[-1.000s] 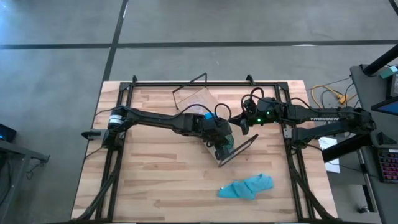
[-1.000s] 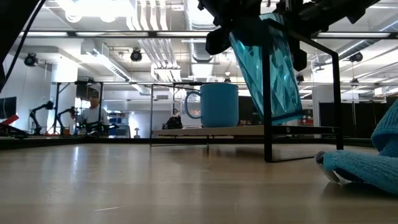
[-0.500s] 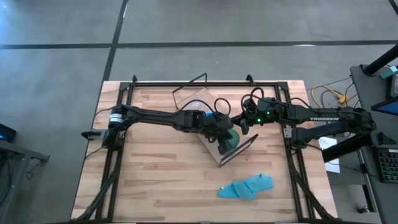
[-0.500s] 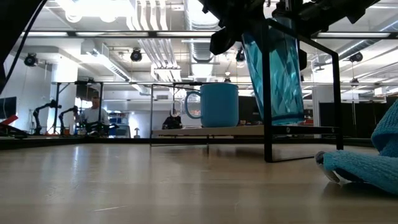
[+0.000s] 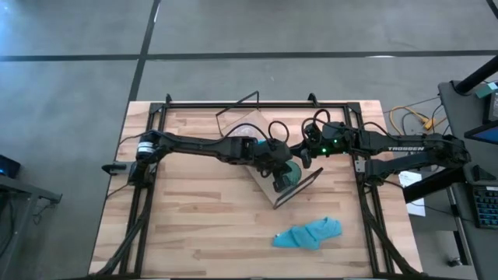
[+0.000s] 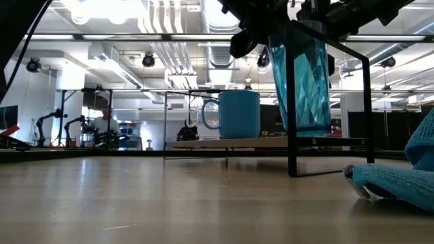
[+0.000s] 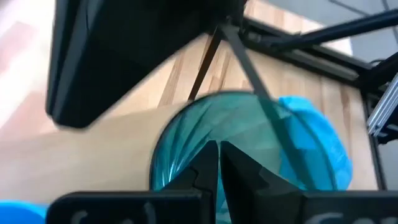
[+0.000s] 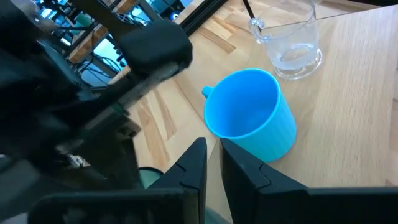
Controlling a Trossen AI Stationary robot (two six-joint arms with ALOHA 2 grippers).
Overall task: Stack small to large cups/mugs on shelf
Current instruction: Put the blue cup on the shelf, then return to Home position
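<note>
The teal-green tumbler (image 6: pixel 302 81) hangs nearly upright in my left gripper (image 5: pixel 278 166), with its base just above the right end of the light-wood shelf (image 6: pixel 230 143), beside the black wire frame (image 6: pixel 291 102). The blue mug (image 8: pixel 249 118) stands upright on the shelf board. The clear glass cup (image 8: pixel 289 37) stands beyond it on the same board. My right gripper (image 8: pixel 213 158) is shut and empty, hovering over the shelf close to the mug and the tumbler. My left gripper comes at the tumbler from above, its fingers (image 7: pixel 208 168) pointing down at the tumbler's open top (image 7: pixel 186 143). The gripper's own body hides where they meet the rim. The tumbler hangs nearly upright below it; I cannot tell whether its base (image 6: pixel 308 130) touches the board.
A crumpled blue cloth (image 5: pixel 307 233) lies on the table toward the near right, and it also shows in the low view (image 6: pixel 393 179). The shelf lies slantwise across the table's middle, with a wire frame end at each end. Both arms crowd its right end.
My left gripper has shifted a little toward the table's far right with the tumbler. The tumbler has swung from clearly tilted to nearly upright over the shelf's right end. The mug and the glass cup have stayed put.
</note>
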